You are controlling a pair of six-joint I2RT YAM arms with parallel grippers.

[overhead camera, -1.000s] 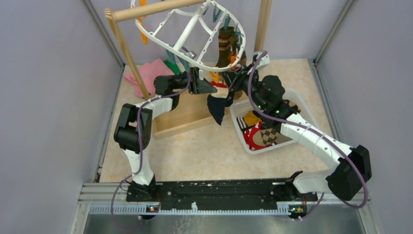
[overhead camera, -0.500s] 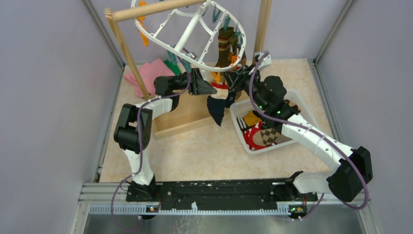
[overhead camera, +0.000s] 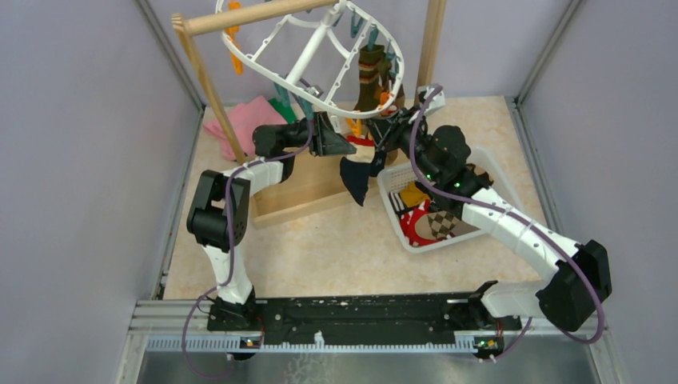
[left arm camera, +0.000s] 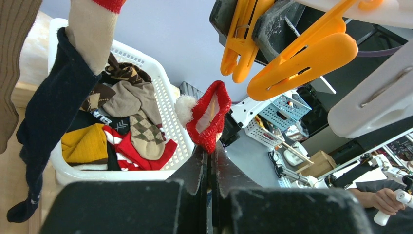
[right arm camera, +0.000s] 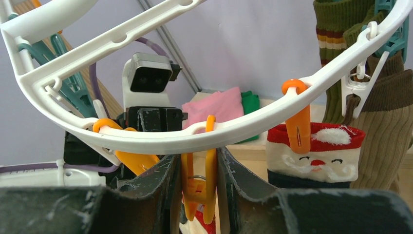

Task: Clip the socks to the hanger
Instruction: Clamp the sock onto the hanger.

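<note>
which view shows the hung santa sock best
Right wrist: the sock's santa cuff and its orange clip are close and sharp. Top view shows it small, mostly the navy foot. Left wrist shows only its plain back, cuff cropped.

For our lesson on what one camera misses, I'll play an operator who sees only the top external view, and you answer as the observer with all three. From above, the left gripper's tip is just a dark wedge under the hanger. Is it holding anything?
Observer: Yes. The left wrist view shows the left gripper shut on a sock's red cuff.
Operator: And the right gripper?
Observer: In the right wrist view the right gripper pinches an orange clip that hangs from the hanger.
Operator: Is the clip beside it free?
Observer: No. The next orange clip to the right in that view already grips a Santa-face sock.
</note>
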